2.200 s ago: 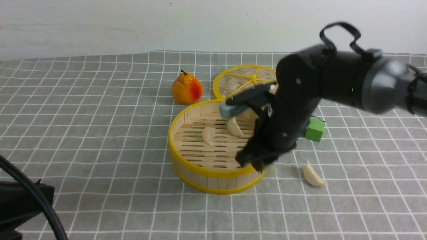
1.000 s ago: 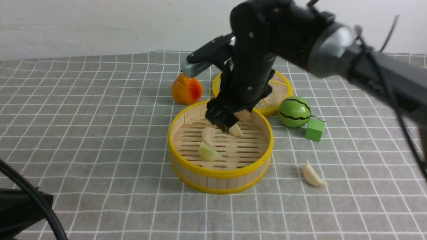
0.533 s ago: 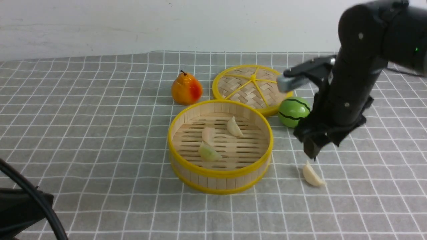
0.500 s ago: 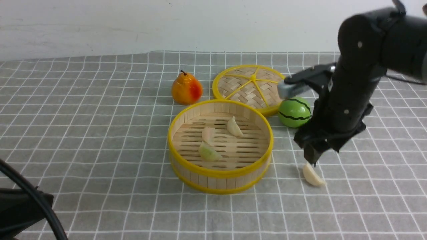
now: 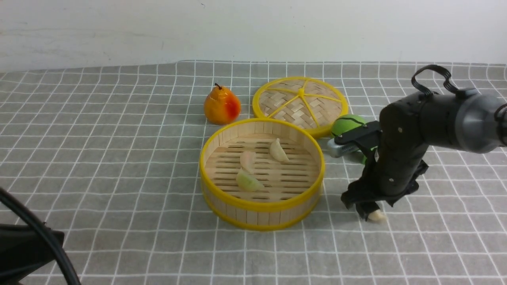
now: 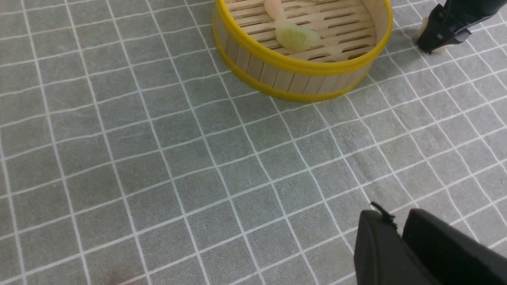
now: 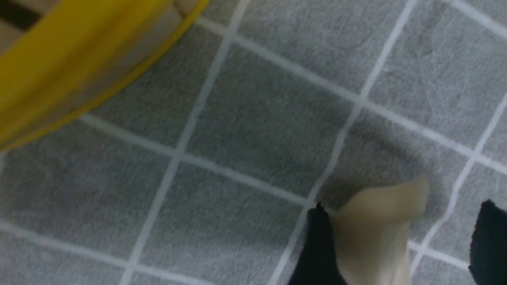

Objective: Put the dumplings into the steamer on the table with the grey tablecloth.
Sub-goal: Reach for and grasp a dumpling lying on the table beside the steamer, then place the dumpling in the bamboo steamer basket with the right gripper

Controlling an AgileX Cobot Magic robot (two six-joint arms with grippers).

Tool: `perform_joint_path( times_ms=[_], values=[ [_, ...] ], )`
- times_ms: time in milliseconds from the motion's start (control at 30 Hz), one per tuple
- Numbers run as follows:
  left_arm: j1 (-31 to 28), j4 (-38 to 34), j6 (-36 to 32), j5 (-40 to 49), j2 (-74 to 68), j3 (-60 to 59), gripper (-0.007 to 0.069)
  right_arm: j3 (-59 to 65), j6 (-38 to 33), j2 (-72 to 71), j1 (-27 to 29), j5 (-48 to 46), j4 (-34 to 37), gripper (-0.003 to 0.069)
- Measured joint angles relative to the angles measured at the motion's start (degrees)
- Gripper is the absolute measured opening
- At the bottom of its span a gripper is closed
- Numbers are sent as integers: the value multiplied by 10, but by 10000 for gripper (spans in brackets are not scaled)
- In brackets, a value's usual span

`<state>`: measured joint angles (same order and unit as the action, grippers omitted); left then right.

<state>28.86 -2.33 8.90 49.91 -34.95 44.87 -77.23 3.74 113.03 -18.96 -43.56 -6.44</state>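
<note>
Idling left gripper (image 6: 396,223): raised at the near left, fingers drawn almost together on nothing, well apart from the work.
Grey tablecloth (image 5: 119,158): drapes the whole table and is slightly wrinkled.
Pear (image 5: 222,106): behind the steamer, to its left.
Steamer (image 5: 257,217): centre; a pink dumpling (image 5: 248,160), a yellow-green dumpling (image 5: 248,181) and an off-white dumpling (image 5: 278,151) lie on its slatted floor.
Woven lid (image 5: 300,101): flat, just behind the steamer.
Toy watermelon (image 5: 346,123): partly hidden by the right arm.
Right gripper (image 5: 366,211): down at the cloth, jaws apart astride the last dumpling (image 7: 376,221). One finger is against it and the other stands clear, so nothing is gripped yet.
Last dumpling's place: on the cloth, near the steamer's right side, outside it.
Handling: probably light, small and smooth, so liable to skid or squirt free. Pinch gently across the thick belly at mid-length, not the pleated crest or tapered tips.
</note>
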Motion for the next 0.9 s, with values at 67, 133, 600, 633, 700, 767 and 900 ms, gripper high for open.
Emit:
perform_joint_path(
  times_ms=[67, 133, 600, 633, 700, 767, 900],
  values=[
    [0, 0, 0, 0, 0, 0, 91, 0, 3, 2, 2, 13, 1, 474],
    [0, -1, 1, 1, 0, 0, 91, 0, 5, 5, 2, 19, 9, 453],
    [0, -6, 1, 12, 0, 0, 101, -14, 4, 13, 2, -18, 26, 244],
    [0, -6, 1, 12, 0, 0, 102, -21, 3, 11, 2, -31, 24, 244],
    [0, -6, 1, 12, 0, 0, 102, -53, -1, 4, -2, -65, 22, 244],
    [0, -6, 1, 12, 0, 0, 102, -88, -11, -8, -17, -88, 19, 244],
    [0, -6, 1, 12, 0, 0, 102, -166, -26, -20, -69, -104, 25, 244]
  ],
)
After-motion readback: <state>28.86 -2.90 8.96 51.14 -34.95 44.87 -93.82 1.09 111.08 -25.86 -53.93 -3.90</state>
